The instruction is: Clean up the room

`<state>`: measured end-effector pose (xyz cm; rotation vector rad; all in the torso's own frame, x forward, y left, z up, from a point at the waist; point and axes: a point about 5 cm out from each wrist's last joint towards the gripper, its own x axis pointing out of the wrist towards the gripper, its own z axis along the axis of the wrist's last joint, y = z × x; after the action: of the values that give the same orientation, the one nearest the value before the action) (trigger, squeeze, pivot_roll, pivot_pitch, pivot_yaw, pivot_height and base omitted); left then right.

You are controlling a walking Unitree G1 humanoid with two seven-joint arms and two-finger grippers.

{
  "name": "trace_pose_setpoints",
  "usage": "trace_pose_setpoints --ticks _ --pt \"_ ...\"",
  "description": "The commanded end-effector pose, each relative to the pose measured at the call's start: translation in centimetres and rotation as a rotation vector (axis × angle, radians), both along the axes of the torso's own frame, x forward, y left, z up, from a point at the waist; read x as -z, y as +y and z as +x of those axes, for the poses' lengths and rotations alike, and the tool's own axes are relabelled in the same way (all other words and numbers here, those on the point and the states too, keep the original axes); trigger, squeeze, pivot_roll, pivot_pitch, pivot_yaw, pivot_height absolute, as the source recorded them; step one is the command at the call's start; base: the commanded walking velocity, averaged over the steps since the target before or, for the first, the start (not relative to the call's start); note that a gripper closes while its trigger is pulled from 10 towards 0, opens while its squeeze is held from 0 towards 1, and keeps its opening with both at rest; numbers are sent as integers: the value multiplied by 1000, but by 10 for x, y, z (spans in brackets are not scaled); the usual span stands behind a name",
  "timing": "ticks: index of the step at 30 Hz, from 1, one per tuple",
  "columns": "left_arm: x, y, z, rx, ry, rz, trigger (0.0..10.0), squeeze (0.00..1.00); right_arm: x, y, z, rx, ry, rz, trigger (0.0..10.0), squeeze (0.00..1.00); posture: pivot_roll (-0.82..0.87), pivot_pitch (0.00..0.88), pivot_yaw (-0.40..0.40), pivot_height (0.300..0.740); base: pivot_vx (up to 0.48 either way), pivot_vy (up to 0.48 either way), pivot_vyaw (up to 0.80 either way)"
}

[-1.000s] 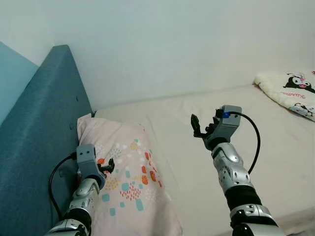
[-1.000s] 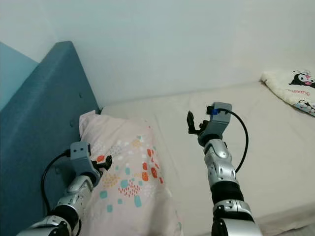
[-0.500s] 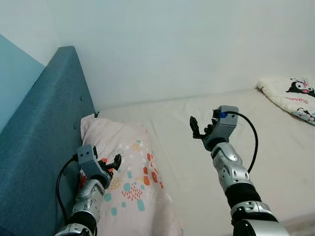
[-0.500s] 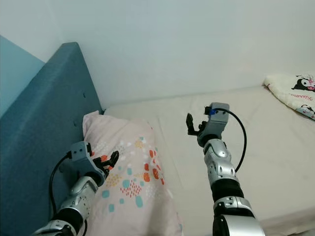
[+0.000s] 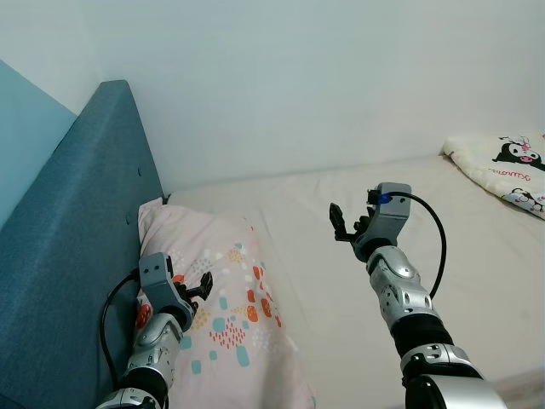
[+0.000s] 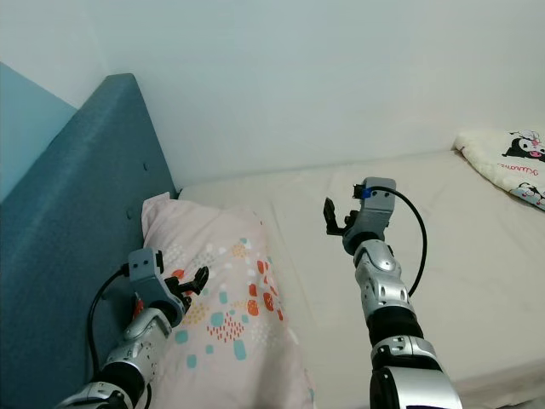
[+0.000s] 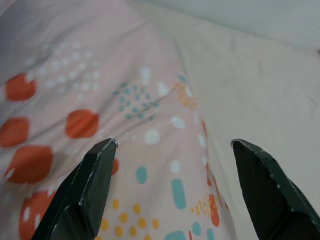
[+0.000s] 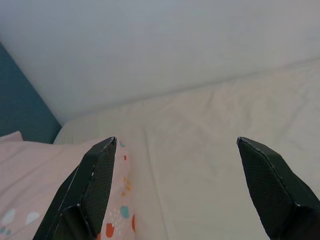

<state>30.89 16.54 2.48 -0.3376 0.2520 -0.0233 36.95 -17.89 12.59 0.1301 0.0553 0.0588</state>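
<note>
Pillow [image 5: 223, 315], pink with orange and teal spots, lies at the head of the bed [image 5: 477, 264], against the blue headboard [image 5: 68, 230]. Left claw [image 5: 201, 286] hovers just above its patterned face, fingers spread and holding nothing. Right claw [image 5: 347, 226] is raised over the bare cream sheet, fingers likewise spread, empty. Cartoon-print blanket [image 5: 502, 158] sits at the bed's far right. White wall [image 5: 324, 77] behind.

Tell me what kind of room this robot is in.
Most likely a bedroom. A mattress in a pale sheet meets a blue padded headboard, a pink patterned pillow lies at that end, and a cartoon-print blanket lies further along.
</note>
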Motion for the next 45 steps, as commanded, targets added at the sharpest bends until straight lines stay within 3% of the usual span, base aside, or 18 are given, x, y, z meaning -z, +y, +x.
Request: trace_pose_setpoints --ticks 1,6,9,11,13,18,28,45 --pt "1 1 -4 38 -20 50 10000 0 3 4 0 -12 4 10 10000 0 -127 0 -27 740 0 0 0" --pt "8 2 -10 47 0 70 10000 0 27 6 -7 -29 95 17 10000 0 -132 0 -24 740 0 -357 0" --pt "19 7 -19 50 55 104 10000 0 79 -5 -36 8 290 -5 10000 0 -123 0 -26 740 0 -404 0" --pt "19 7 -19 50 55 104 10000 0 79 -5 -36 8 290 -5 10000 0 -123 0 -26 740 0 -341 0" --pt "23 11 -22 45 74 112 10000 0 100 -11 -52 28 371 -16 10000 0 -116 0 -25 740 0 -411 0" --pt "25 14 -26 51 82 123 10000 0 119 -18 -70 51 432 -5 10000 0 -126 0 -20 740 0 -480 0" --pt "25 9 -25 71 74 128 10000 0 122 -19 -72 48 440 -15 10000 0 -128 0 -23 740 0 -480 0" --pt "43 31 -45 22 180 164 10000 0 127 -19 -77 47 460 -20 10000 0 -125 0 -22 740 0 -480 0"
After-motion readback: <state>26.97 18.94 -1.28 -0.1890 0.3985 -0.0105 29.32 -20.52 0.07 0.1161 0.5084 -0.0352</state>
